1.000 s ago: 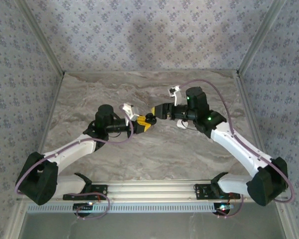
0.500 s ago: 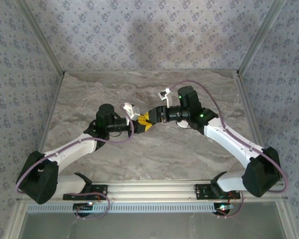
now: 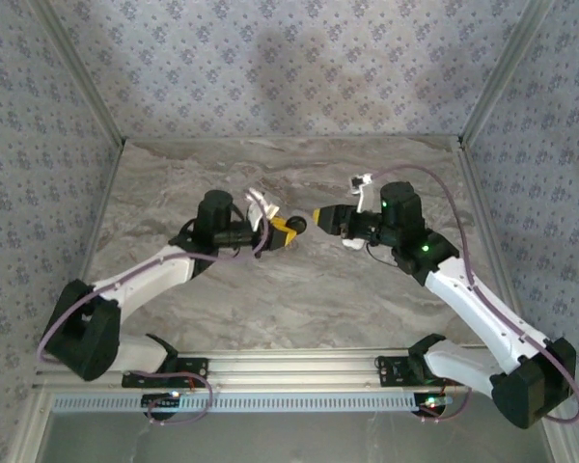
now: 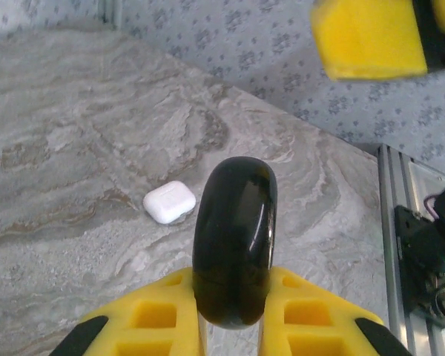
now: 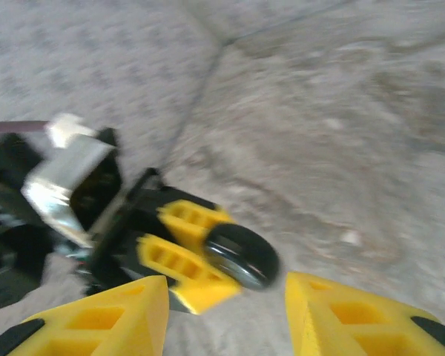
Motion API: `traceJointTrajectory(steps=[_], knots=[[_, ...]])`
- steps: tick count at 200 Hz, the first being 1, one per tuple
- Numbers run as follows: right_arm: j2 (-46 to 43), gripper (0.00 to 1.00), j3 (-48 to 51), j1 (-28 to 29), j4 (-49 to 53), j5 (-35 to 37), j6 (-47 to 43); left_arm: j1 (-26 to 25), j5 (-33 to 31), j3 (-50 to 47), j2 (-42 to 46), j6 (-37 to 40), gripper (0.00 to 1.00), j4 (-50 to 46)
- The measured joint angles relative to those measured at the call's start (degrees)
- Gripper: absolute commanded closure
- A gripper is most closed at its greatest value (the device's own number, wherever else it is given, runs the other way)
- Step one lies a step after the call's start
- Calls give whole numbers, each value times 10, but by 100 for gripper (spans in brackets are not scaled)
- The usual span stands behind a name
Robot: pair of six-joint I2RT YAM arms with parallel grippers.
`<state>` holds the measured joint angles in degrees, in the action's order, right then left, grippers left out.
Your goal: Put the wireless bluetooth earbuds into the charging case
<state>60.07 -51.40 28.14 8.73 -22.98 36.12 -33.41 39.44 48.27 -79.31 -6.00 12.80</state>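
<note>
My left gripper [image 4: 233, 278] is shut on a glossy black round object [image 4: 234, 237], held on edge above the table; from above, the left gripper [image 3: 291, 230] is at mid-table. The white charging case [image 4: 169, 202] lies closed on the marble beyond it, touched by nothing. My right gripper [image 5: 226, 297] is open with nothing between its yellow fingers. It faces the black object [image 5: 241, 256] from a short gap away. From above, the right gripper [image 3: 318, 216] sits just right of the left one. The earbuds are out of view.
The marble table [image 3: 270, 299] is boxed in by patterned walls at the back and sides. An aluminium rail [image 3: 289, 368] runs along the near edge. One yellow finger of the right gripper [image 4: 367, 37] hangs at the top right of the left wrist view.
The right gripper met the left gripper's tip, then pulled back to the right, its jaws narrower than before. The left arm shifted slightly, still holding the black object.
</note>
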Motion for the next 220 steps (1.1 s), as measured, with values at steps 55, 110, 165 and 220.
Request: traceJointTrajectory(steps=[55, 110, 165, 220], knots=[[-4, 54, 78, -50, 14, 154, 79, -1, -5, 173, -182, -81, 88, -198], [-27, 55, 123, -64, 33, 194, 100, -3, 19, 355, -350, -114, 87, -374], [-18, 55, 125, -72, 40, 193, 99, -11, 28, 491, -461, -122, 83, -476], [7, 55, 102, -75, 59, 173, 95, -32, 34, 561, -538, -136, 81, -527]])
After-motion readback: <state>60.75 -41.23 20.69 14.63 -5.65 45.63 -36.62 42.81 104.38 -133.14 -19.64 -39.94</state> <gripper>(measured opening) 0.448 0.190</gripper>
